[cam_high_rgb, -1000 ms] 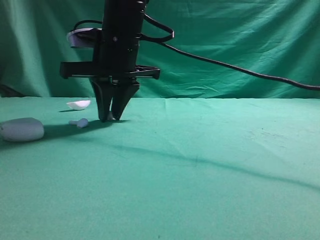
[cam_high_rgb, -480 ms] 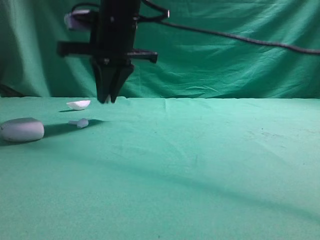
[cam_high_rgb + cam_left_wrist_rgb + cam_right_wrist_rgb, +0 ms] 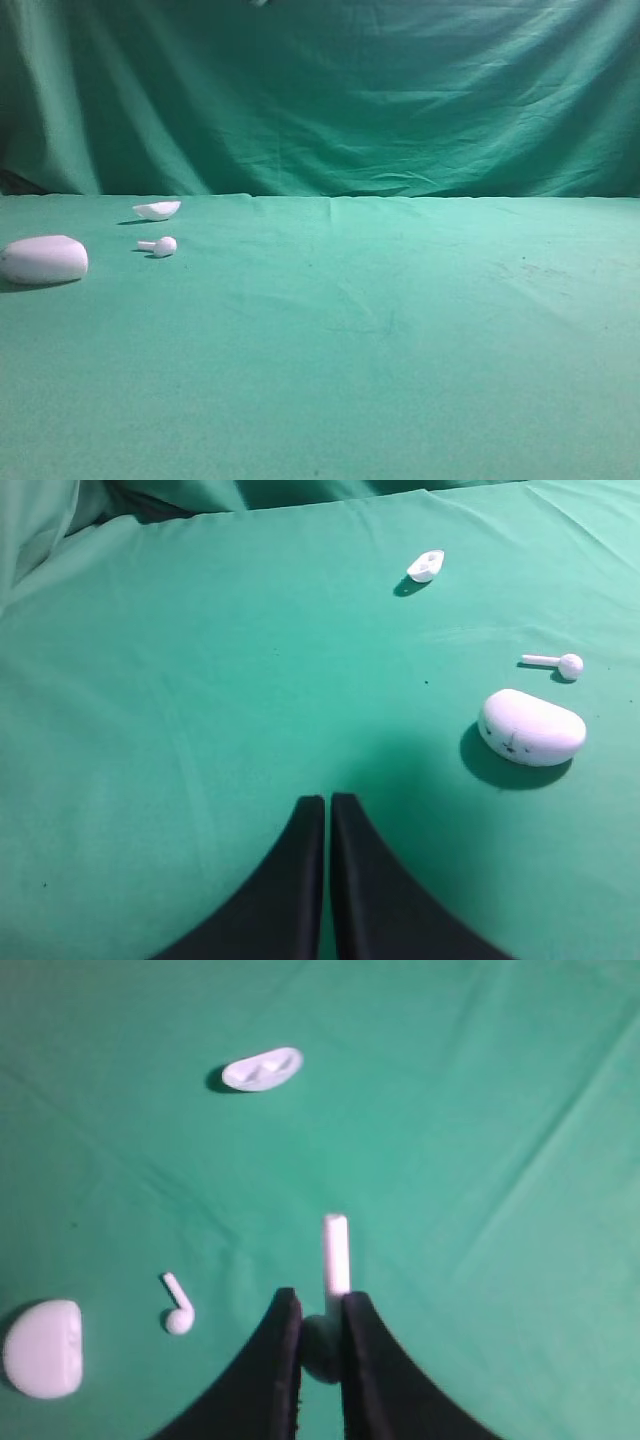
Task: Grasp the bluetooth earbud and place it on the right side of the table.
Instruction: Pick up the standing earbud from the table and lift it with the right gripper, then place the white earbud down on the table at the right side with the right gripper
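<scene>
My right gripper (image 3: 320, 1300) is shut on the bluetooth earbud (image 3: 335, 1250). Its rounded head is pinched between the jaws and its white stem sticks out forward. It is held high above the green table (image 3: 400, 330), and neither gripper shows in the exterior view. A second white earbud (image 3: 160, 245) lies on the cloth at the left, and also shows in the right wrist view (image 3: 178, 1315) and the left wrist view (image 3: 560, 664). My left gripper (image 3: 327, 802) is shut and empty above bare cloth.
A white oval case (image 3: 45, 259) lies at the far left, also seen from the left wrist (image 3: 532, 727). A small white shell-shaped piece (image 3: 158, 209) lies behind the second earbud. Green cloth drapes up behind the table.
My right gripper has risen from the cloth beside the lying earbud and left the exterior view through the top. The case, shell piece and second earbud have not moved.
</scene>
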